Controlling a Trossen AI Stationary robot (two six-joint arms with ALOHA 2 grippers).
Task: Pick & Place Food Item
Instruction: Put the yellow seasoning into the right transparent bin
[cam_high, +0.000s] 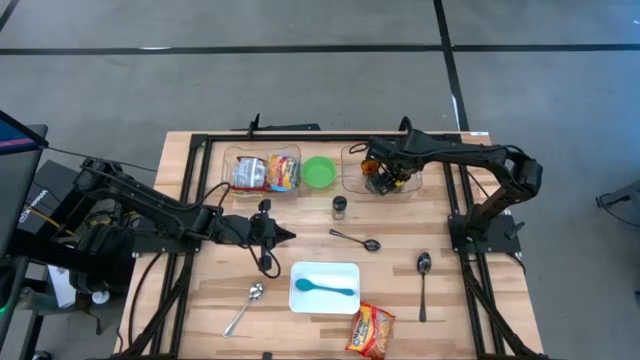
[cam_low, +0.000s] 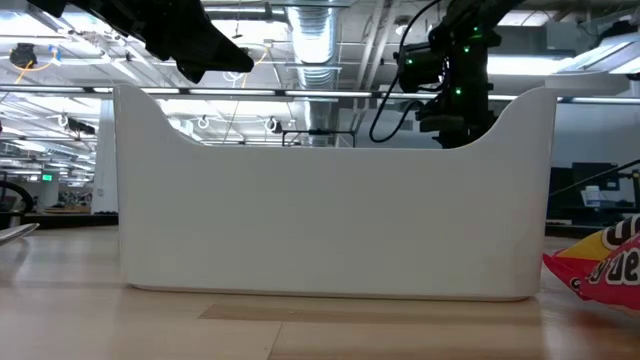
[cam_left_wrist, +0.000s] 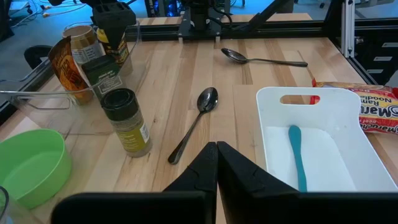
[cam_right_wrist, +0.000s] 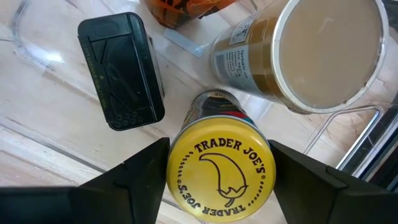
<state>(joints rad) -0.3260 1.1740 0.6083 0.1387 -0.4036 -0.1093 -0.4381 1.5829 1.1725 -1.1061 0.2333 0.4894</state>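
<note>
A jar with a yellow lid (cam_right_wrist: 221, 171) stands among other items in the clear bin (cam_high: 352, 160) at the table's far right. With it are a black box (cam_right_wrist: 121, 71), a tan-lidded can (cam_right_wrist: 323, 50) and an orange pouch. My right gripper (cam_right_wrist: 219, 149) points down over the bin (cam_high: 383, 178), shut on the jar. My left gripper (cam_high: 290, 237) hangs shut above the table's middle, holding nothing, just left of a dark spoon (cam_left_wrist: 196, 121). Whether the jar's base rests on the bin's floor is hidden. My right gripper pinches the jar's yellow lid by its rim (cam_right_wrist: 177, 168), one finger (cam_right_wrist: 140, 180) on each side. The fingers come from above, pointing steeply down. The jar sits nearly upright below them, its labelled body (cam_right_wrist: 214, 106) showing past the lid; lifted or standing, I cannot tell.
A second clear bin (cam_high: 232, 160) with packets and a green bowl (cam_high: 319, 171) stand at the far edge. A spice jar (cam_high: 340, 206) stands mid-table, with three spoons around it. A white tray (cam_high: 345, 272) with a blue spoon (cam_high: 325, 289) and a ramen packet (cam_high: 370, 330) lie near the front edge.
</note>
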